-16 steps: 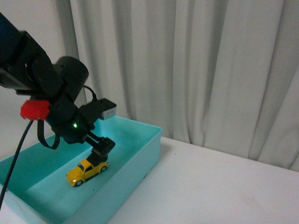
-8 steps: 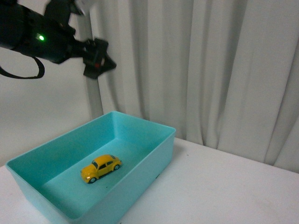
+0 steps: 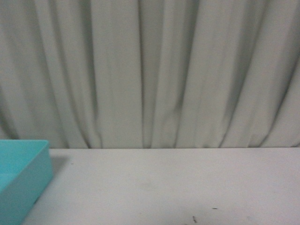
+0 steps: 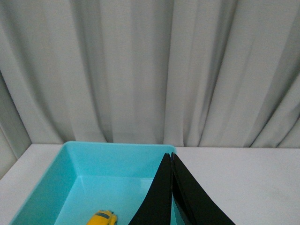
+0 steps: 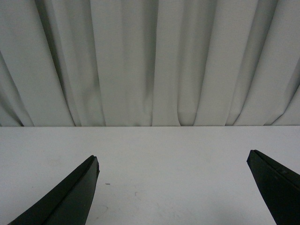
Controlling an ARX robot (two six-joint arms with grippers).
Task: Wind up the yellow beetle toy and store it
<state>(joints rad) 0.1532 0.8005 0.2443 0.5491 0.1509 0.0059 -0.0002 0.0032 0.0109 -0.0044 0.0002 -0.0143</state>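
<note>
The yellow beetle toy (image 4: 102,218) lies on the floor of the teal bin (image 4: 112,154); only part of it shows at the edge of the left wrist view. My left gripper (image 4: 172,156) is shut with nothing in it, its black fingers pressed together above the bin's far right corner, well clear of the toy. My right gripper (image 5: 173,159) is open wide over bare white table, holding nothing. In the front view only a corner of the teal bin (image 3: 23,173) shows at the lower left; neither arm nor the toy appears there.
A white table (image 3: 164,183) runs back to a grey-white curtain (image 3: 150,70) hanging close behind it. The bin sits at the table's left side. A few small dark specks (image 3: 194,219) mark the table near the front.
The left arm rose away from the toy in the bin and left the front view. That view has swung right, so only the bin's corner remains at lower left.
</note>
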